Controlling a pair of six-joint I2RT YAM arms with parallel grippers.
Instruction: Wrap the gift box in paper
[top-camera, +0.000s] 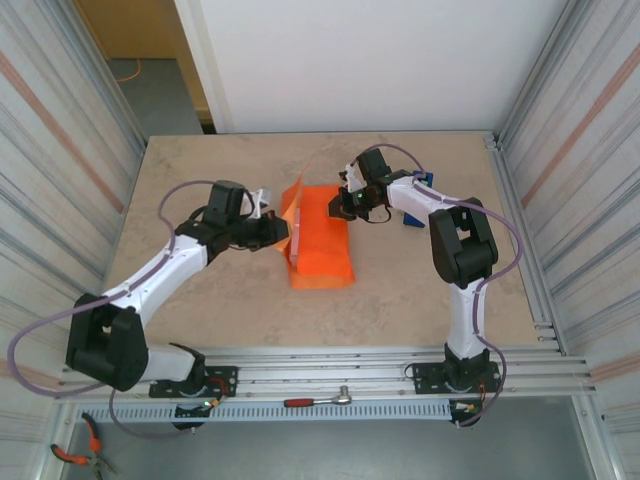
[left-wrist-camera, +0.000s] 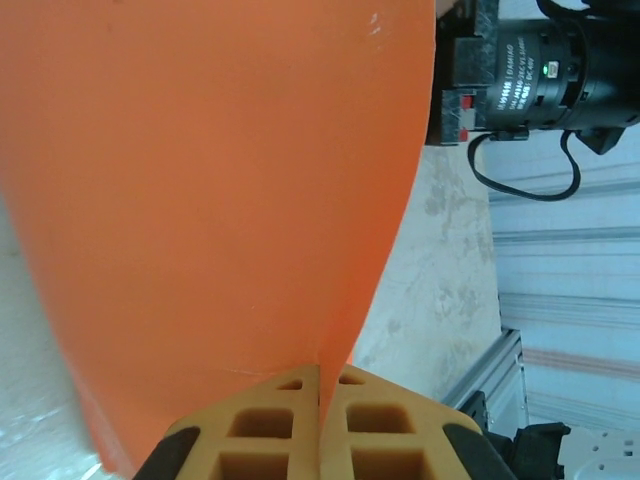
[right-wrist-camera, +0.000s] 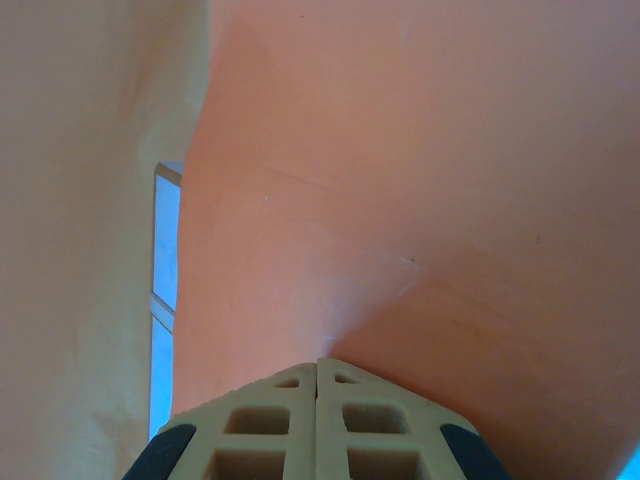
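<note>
Beige marbled desk (top-camera: 400, 290), enclosed by ribbed metal walls (top-camera: 580, 150) on both sides, with a white panel (top-camera: 350, 60) at the back.

Left tool (top-camera: 278, 232): clenched on the left edge of the paper (top-camera: 322, 245), holding that edge up as a raised flap. In the left wrist view its yellow pads (left-wrist-camera: 298, 445) are pressed together, and the orange sheet runs out from the seam between them.

Right tool (top-camera: 343, 205): likewise clenched on the paper, at its far right corner. In the right wrist view the pale pads (right-wrist-camera: 298, 440) meet, and creases in the sheet converge on their tips.

Paper: at the middle of the desk between the two tools, its left edge standing proud of the surface. Whatever lies beneath is only partly covered by it.

Blue tape dispenser (top-camera: 424, 181): just behind the right forearm, largely screened by it.

Black motor housing (left-wrist-camera: 540, 70) of the right arm, with a looped cable, faces the left wrist camera beyond the paper's edge.

Ratchet wrench (top-camera: 322, 400): on the aluminium rail at the near edge, between the arm bases. Orange-handled pliers (top-camera: 75, 455): below the left base, near the frame's corner.

In the right wrist view, a pale blurred band (right-wrist-camera: 80, 200) and a bluish sliver (right-wrist-camera: 165, 270) at the left are too indistinct to identify.
</note>
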